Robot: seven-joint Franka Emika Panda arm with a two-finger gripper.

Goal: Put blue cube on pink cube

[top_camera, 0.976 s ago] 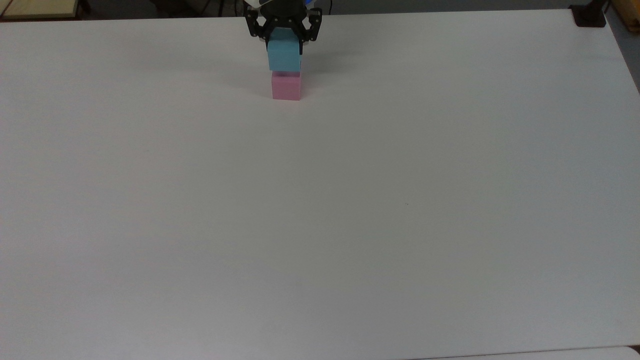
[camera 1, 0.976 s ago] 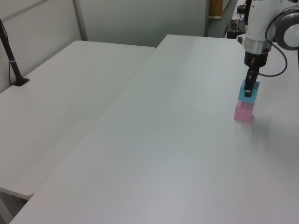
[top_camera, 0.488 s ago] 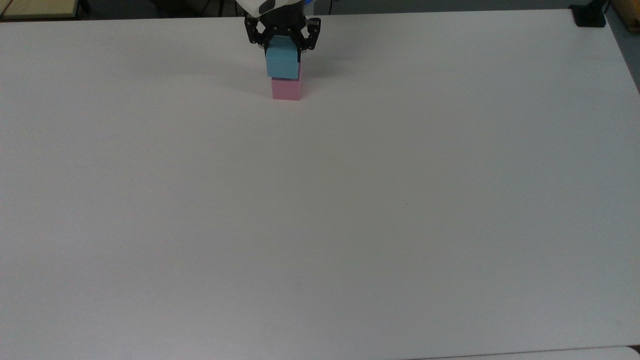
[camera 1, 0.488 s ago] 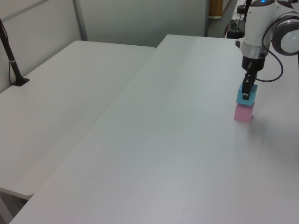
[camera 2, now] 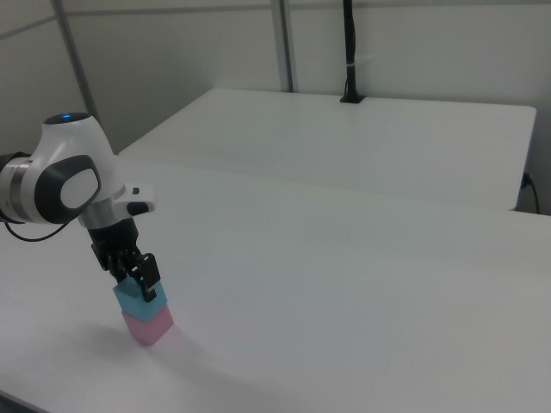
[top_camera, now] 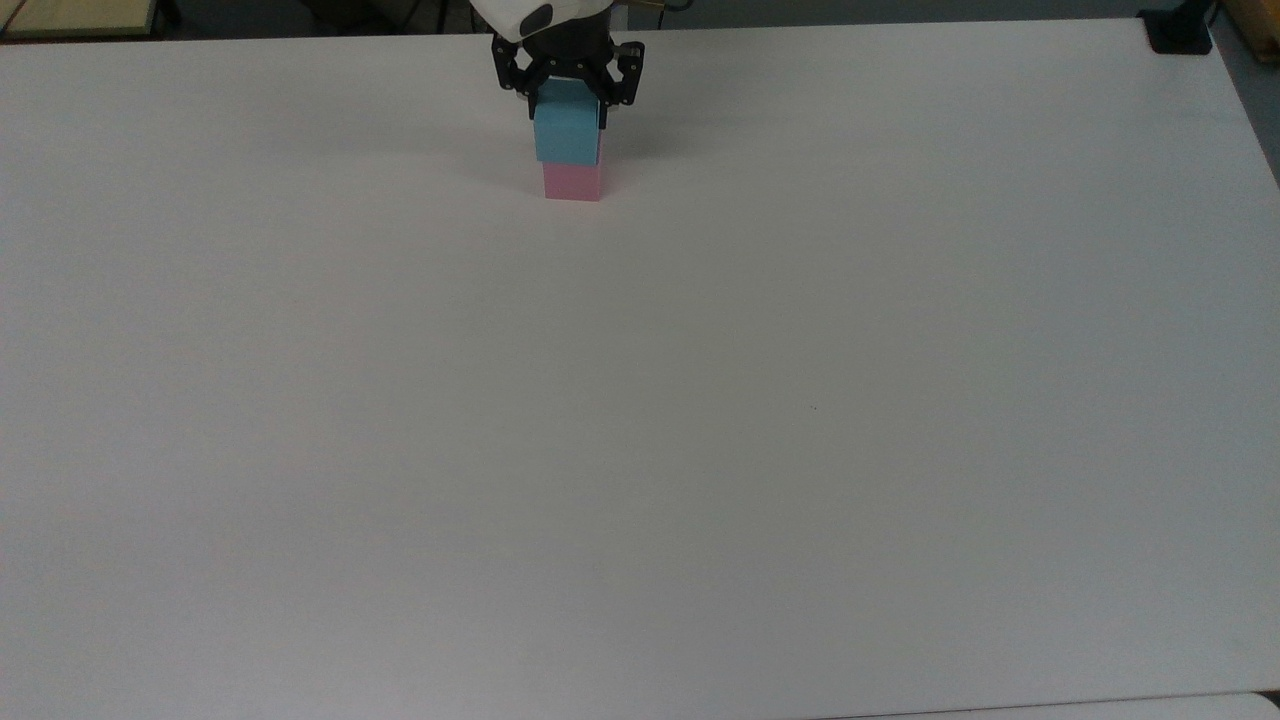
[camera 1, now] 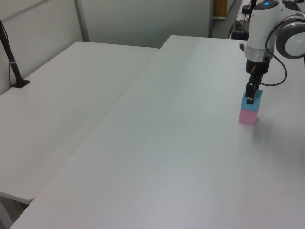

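Observation:
The blue cube (top_camera: 568, 135) sits on top of the pink cube (top_camera: 573, 183) near the far edge of the white table (top_camera: 640, 400) in the top view. My gripper (top_camera: 568, 105) comes down from above and is opening around the blue cube, one black finger on each side of it. The left view has the blue cube (camera 1: 253, 99) stacked on the pink cube (camera 1: 248, 116) at the left view's right, with my gripper (camera 1: 250, 94) over it. In the right view the blue cube (camera 2: 138, 299) lies squarely on the pink cube (camera 2: 148, 326) under my gripper (camera 2: 139, 277).
A second white table (camera 1: 71, 86) adjoins on the left view's left, with a black post (camera 1: 12, 62) at its edge. A black mount (top_camera: 1178, 30) stands at the table's far right corner in the top view.
My gripper has come down with the blue cube. The gap seen a second ago has closed and the blue cube now rests on the pink cube.

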